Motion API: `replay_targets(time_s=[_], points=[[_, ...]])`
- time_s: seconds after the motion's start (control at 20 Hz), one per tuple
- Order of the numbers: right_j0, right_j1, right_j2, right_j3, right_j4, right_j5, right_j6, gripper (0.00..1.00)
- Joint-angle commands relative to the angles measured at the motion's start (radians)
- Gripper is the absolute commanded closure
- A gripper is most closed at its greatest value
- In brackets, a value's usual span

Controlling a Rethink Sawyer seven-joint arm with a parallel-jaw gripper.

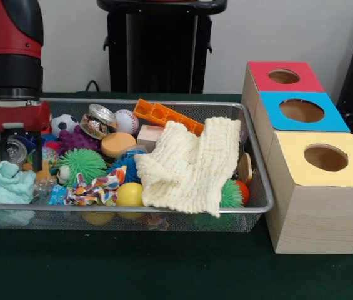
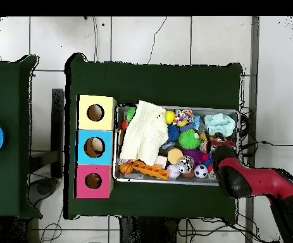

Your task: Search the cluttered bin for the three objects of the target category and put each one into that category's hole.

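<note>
Hanging low over the mesh bin's [image 1: 260, 187] crowded left end — gripper [image 1: 20, 164] spread wide astride a silver tin [image 1: 14, 149], green spiky ball [image 1: 81, 164] just beside.

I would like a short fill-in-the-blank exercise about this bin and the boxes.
1. The box nearest the camera in the front view has a ___ top.
2. The cream cloth lies in the wire ___.
3. Between the red and yellow tops is the ___ one.

Missing words: yellow; bin; blue
</note>
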State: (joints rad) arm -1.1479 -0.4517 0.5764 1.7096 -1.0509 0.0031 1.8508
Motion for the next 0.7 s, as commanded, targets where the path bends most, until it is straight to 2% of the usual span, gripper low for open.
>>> replay_targets(time_s=[0.05,0.15,0.35,0.7], points=[[0.082,0.009,-0.052,-0.015,-0.022,0.030,0.036,0.00],[0.121,0.047,-0.100,-0.053,-0.040,-0.028,0.060,0.00],[0.126,0.131,-0.111,-0.111,-0.062,-0.078,0.054,0.00],[0.130,0.167,-0.114,-0.135,-0.065,-0.094,0.046,0.00]])
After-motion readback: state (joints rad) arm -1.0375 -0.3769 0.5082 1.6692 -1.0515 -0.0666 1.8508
